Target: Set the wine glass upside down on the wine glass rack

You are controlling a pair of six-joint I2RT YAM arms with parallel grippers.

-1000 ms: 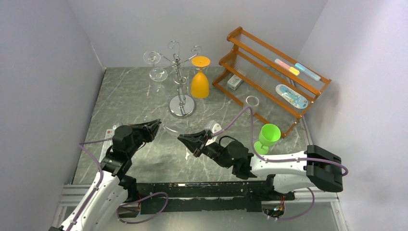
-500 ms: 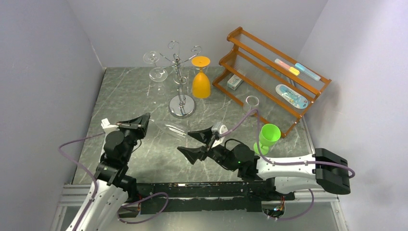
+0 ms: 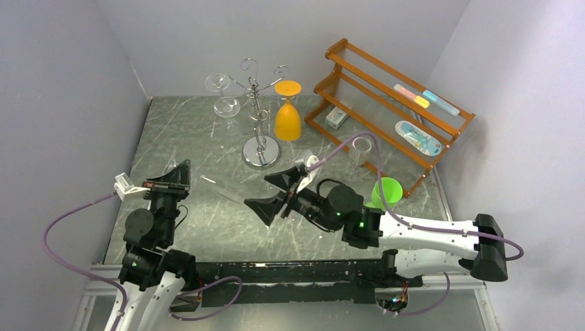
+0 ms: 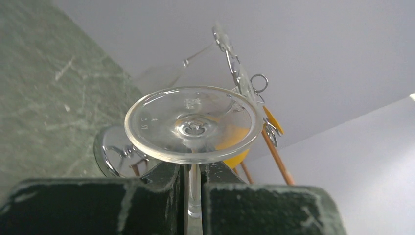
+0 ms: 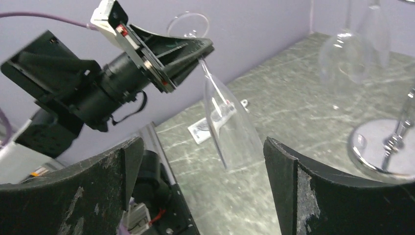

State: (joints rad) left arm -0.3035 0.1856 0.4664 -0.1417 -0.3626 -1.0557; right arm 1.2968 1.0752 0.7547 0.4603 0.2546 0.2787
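Released within the last sec.: wine glass (image 5: 230,122) has been let go by right gripper (image 3: 265,194), whose jaws, clamped a sec. ago, are now spread wide w/ nothing held. Left gripper (image 3: 181,172) has meanwhile been swung back toward the left wall, the glass taken along w/ it. Hand-over is thus judged complete. Sole hold now lies w/ the left arm, and the carry to the wine glass rack (image 3: 259,117) is judged the step still to be done.

Glass is seen to be clear and colourless, w/ a long slim stem, a broad round foot and a tall narrow bowl. It is pinched by the stem just under the foot, the left jaws shut tight on it. Foot is carried uppermost and bowl slanted down and out toward the right gripper, not touching the table (image 3: 186,131), so the glass is already approx. inverted. It is held in the air over the table's near-left part, well apart from the rack at the back.

At the rack's arms two clear glasses (image 3: 224,96) and an orange glass (image 3: 286,124) are seen foot-up, so a free scroll arm would have to be picked. Green cup (image 3: 385,193) and wooden shelf (image 3: 393,114) are seen at right, not involved.
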